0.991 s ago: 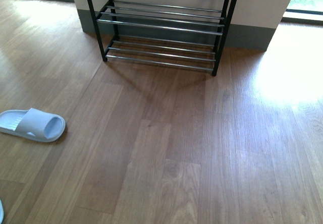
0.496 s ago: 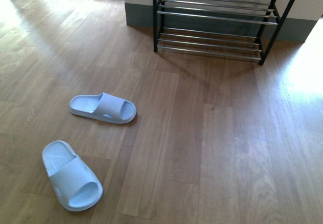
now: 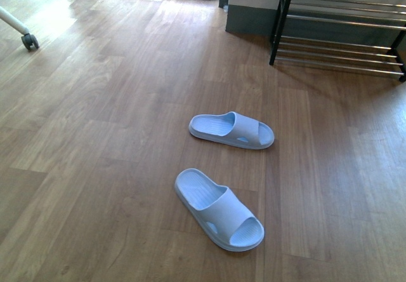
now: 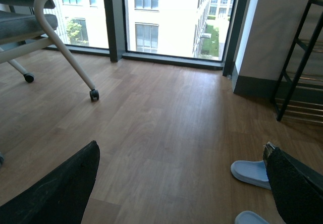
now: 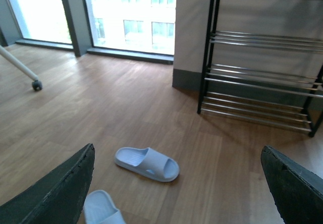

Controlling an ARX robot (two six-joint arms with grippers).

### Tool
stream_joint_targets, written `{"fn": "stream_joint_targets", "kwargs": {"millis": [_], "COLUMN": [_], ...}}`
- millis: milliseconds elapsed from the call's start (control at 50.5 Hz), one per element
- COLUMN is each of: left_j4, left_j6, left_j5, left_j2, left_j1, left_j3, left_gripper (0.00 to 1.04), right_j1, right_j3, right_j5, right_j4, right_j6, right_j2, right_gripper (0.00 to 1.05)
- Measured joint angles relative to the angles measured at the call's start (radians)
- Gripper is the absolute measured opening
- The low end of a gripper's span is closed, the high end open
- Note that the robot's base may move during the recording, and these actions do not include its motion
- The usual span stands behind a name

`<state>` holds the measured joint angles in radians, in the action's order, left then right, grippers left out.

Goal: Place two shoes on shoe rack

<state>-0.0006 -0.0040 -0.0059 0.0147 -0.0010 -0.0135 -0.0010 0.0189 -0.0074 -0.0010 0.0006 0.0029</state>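
Two pale blue slides lie flat on the wooden floor in the front view, the farther shoe (image 3: 231,130) sideways and the nearer shoe (image 3: 219,209) angled toward the lower right. The shoe rack (image 3: 342,40), black-framed with chrome bars, stands at the upper right against the wall. No arm shows in the front view. My left gripper (image 4: 181,183) hangs open above bare floor, with the slides (image 4: 251,172) beside its one finger. My right gripper (image 5: 176,188) is open too; one slide (image 5: 147,163) lies ahead of it, the other (image 5: 101,209) by its finger, and the rack (image 5: 262,67) stands beyond.
A chair leg with a caster (image 3: 28,39) stands at the far left of the floor; the left wrist view shows the chair's white legs (image 4: 94,95) near the floor-to-ceiling windows (image 4: 166,17). A grey-skirted wall (image 3: 250,20) runs behind the rack.
The front view has swung to the left: the rack has slid from the top middle to the upper right corner, and both slides now lie mid-frame. A chair caster has come into view.
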Motion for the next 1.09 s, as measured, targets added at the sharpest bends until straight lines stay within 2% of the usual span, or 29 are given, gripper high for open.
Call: {"fn": "stream_joint_targets", "kwargs": {"millis": [1090], "left_j4": [0.000], "left_j6": [0.000], "left_j5": [0.008], "left_j2": [0.000], "left_j1": [0.000], "left_j3": [0.000], "left_gripper": [0.95], "right_j1": [0.000], "right_j3": [0.000], "right_j5": [0.011], "right_j4": [0.000], "right_j6": [0.000], "right_j2": [0.000], "right_gripper": [0.96]}}
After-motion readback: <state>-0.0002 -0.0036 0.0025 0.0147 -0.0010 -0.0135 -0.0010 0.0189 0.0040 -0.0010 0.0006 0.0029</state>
